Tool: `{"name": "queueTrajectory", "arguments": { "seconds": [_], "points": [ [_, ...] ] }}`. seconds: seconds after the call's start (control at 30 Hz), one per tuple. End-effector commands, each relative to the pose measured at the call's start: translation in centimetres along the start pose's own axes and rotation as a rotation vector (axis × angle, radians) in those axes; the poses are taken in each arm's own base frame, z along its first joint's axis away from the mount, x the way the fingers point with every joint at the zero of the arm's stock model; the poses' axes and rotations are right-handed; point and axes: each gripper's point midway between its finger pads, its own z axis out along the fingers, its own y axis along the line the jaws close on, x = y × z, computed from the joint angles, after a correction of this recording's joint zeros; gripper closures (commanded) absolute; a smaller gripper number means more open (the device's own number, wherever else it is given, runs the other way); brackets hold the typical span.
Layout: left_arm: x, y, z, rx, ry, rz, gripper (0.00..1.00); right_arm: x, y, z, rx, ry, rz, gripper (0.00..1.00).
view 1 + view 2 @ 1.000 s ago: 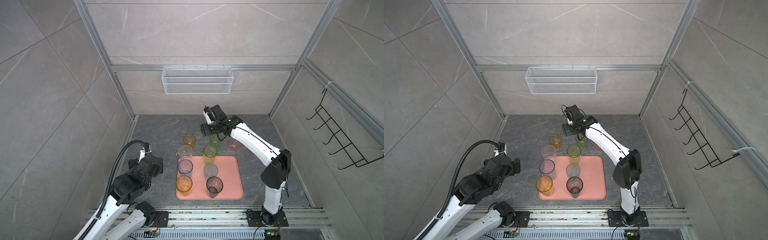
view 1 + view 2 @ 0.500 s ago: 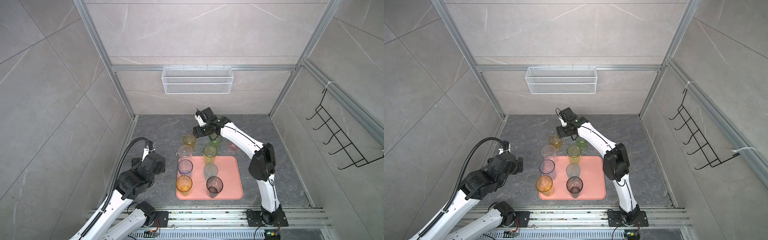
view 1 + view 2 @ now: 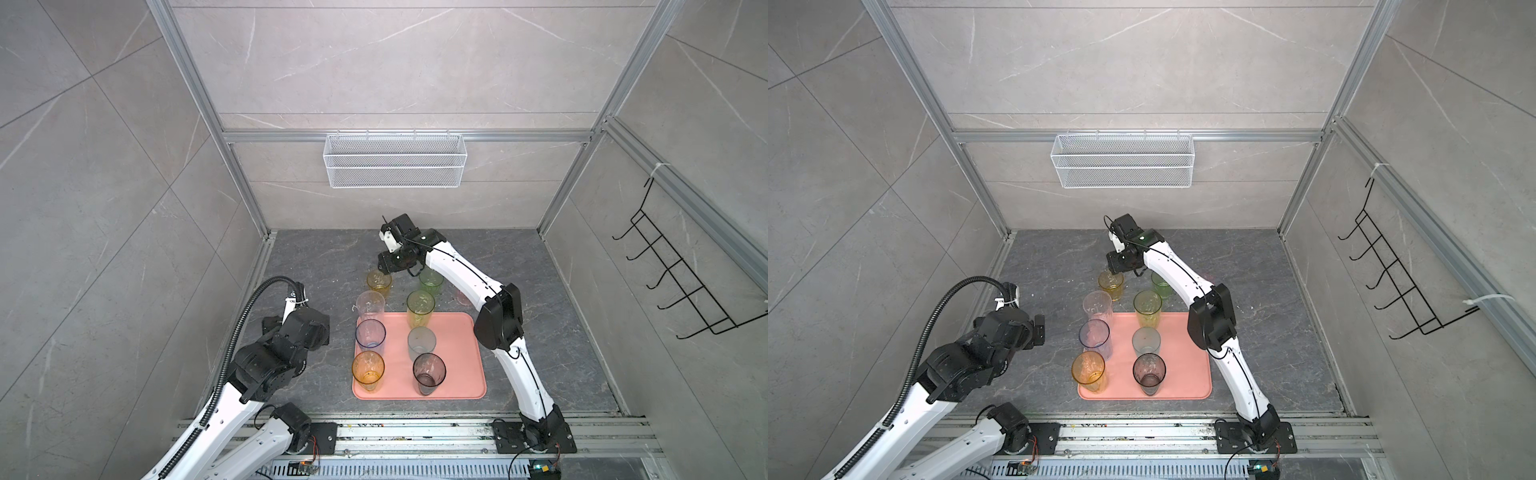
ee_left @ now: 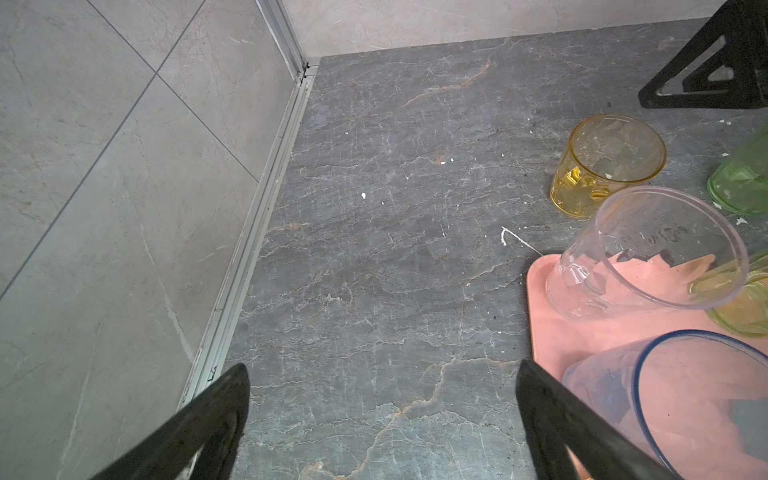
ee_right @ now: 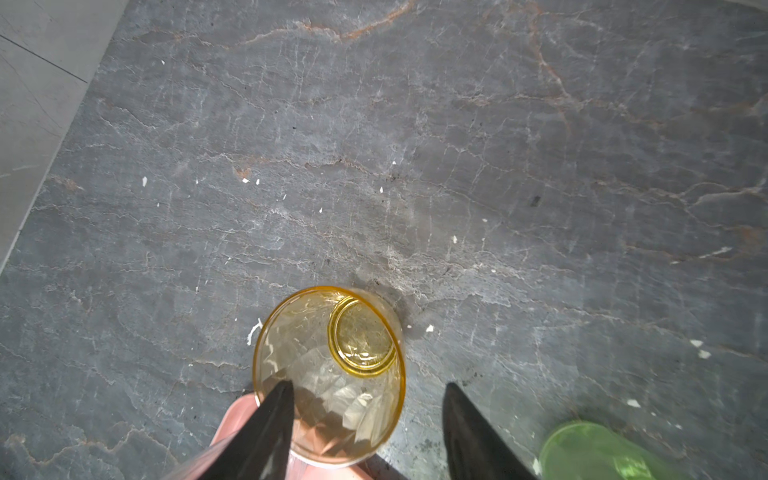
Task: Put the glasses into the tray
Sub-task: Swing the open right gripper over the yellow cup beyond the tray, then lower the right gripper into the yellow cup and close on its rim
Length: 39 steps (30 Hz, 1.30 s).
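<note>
stone floor (image 5: 415,166), short amber glass (image 5: 316,353) upright, right hand (image 5: 369,385) over rim

Both top views are bright, evenly lit by soft light from overhead. The pale walls (image 3: 374,62) show no harsh glare, and shadows on the dark tabletop (image 3: 332,257) are faint and soft-edged. Wide-angle distortion splays the metal posts (image 3: 183,70) toward ten and two o'clock. In the right wrist view the short amber glass (image 5: 328,374) is fairly sharp with bright glints. The green glass (image 5: 594,453) is smeared by blur, and the right end effector (image 5: 369,385) is a featureless black silhouette. In the left wrist view the clear glass (image 4: 648,253) carries thin rim highlights.
</note>
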Motion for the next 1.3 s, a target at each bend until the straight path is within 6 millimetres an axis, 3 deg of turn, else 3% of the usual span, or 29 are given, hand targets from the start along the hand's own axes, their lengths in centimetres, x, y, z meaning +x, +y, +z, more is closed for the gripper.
{"name": "queueTrajectory", "arguments": {
  "seconds": [0.0, 0.43, 0.67, 0.7, 0.77, 1.27],
  "points": [
    [-0.6, -0.2, -0.2, 0.015, -0.027, -0.004, 0.0, 1.5, -0.2, 1.3, 0.003, 0.066, 0.002, 0.43],
    [-0.5, -0.3, -0.1, 0.018, -0.023, 0.002, 0.0, 2.6, -1.3, 4.1, 0.039, 0.103, 0.039, 0.5],
    [-0.5, -0.3, -0.2, 0.023, -0.025, -0.001, 0.0, 2.4, -1.1, 4.2, 0.032, 0.1, 0.043, 0.66],
    [-0.5, -0.3, -0.2, 0.023, -0.025, -0.001, 0.0, 3.1, -1.4, 5.3, 0.036, 0.123, 0.045, 0.68],
    [-0.6, -0.2, -0.2, 0.023, -0.028, -0.003, 0.0, 3.3, -1.4, 5.5, 0.037, 0.13, 0.047, 0.72],
    [-0.6, -0.2, -0.3, 0.026, -0.029, -0.007, 0.0, 3.0, -0.8, 5.2, 0.006, 0.126, 0.055, 0.94]
  ]
}}
